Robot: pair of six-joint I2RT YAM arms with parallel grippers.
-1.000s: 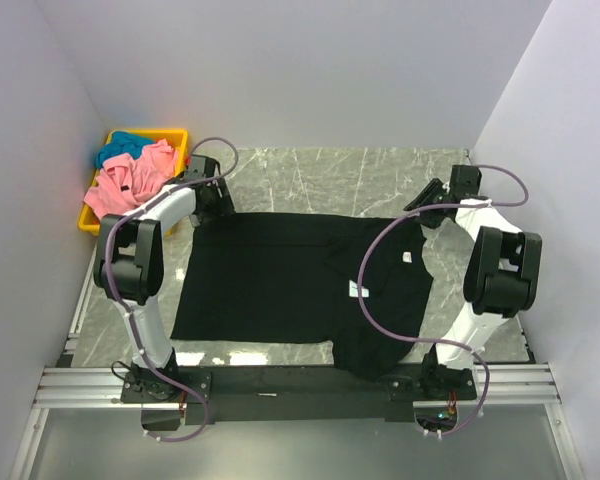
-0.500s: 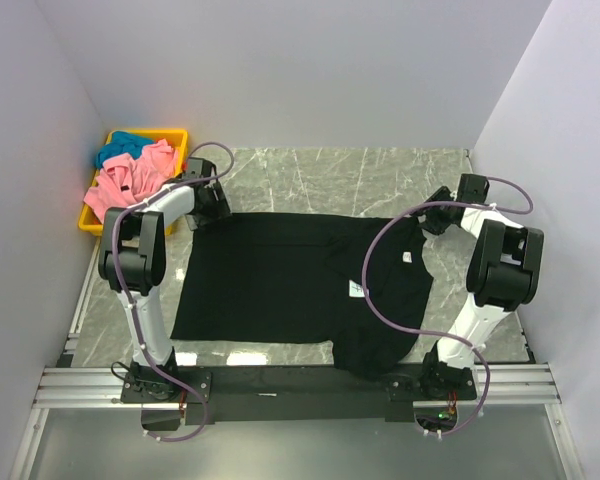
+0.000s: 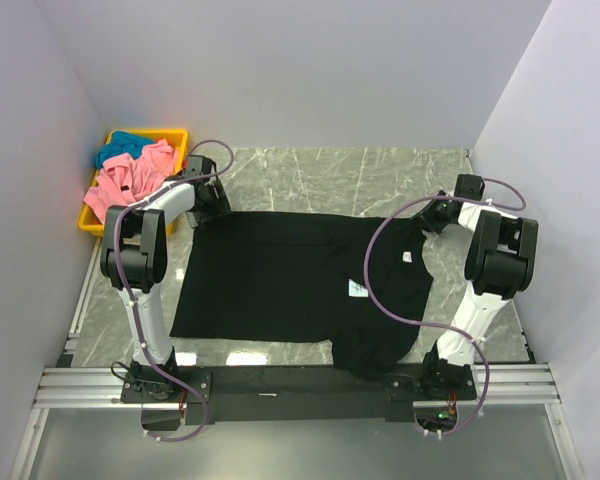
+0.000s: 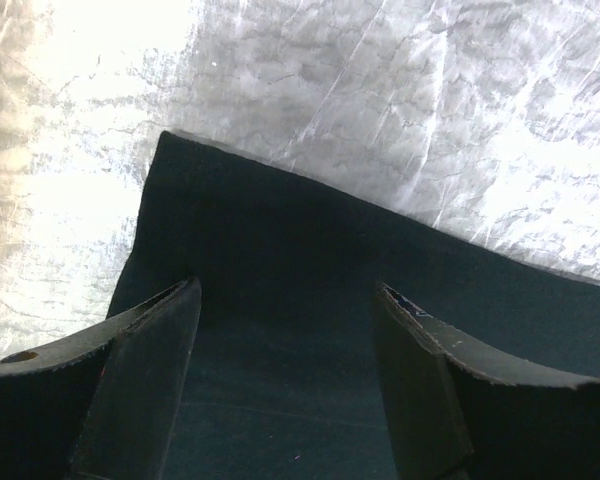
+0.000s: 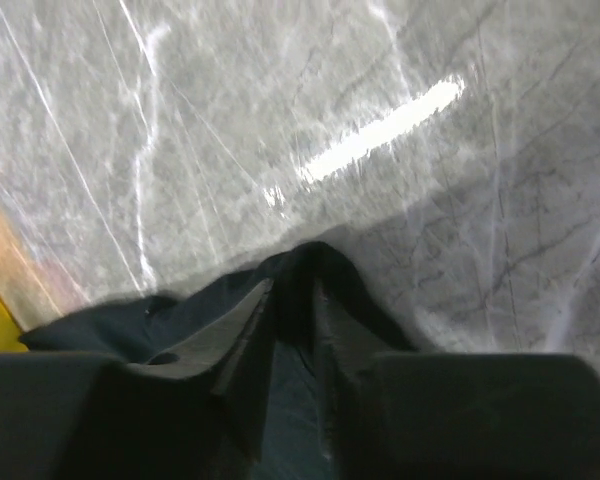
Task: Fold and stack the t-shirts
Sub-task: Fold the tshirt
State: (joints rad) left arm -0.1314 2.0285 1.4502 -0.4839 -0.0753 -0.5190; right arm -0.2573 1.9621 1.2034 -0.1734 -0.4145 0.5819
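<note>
A large black t-shirt (image 3: 280, 280) lies spread flat on the marble table, two small white tags (image 3: 358, 288) showing on it. My left gripper (image 3: 212, 205) sits low at its far left corner, open, with its fingers astride the flat fabric (image 4: 310, 260) and nothing pinched. My right gripper (image 3: 432, 215) is at the far right corner, where its jaws have pinched a raised ridge of the black cloth (image 5: 325, 262) between them. A pink t-shirt (image 3: 130, 180) and a teal one (image 3: 125, 143) lie crumpled in a bin at the far left.
The yellow bin (image 3: 90, 222) stands at the table's far left corner, close to my left arm. Grey walls close in the table on three sides. Purple cables loop over both arms. Bare marble (image 3: 340, 175) lies beyond the shirt.
My right gripper dropped onto the shirt's far right corner and its jaws narrowed onto a ridge of cloth. The left gripper shifted slightly toward the far left corner and stayed open.
</note>
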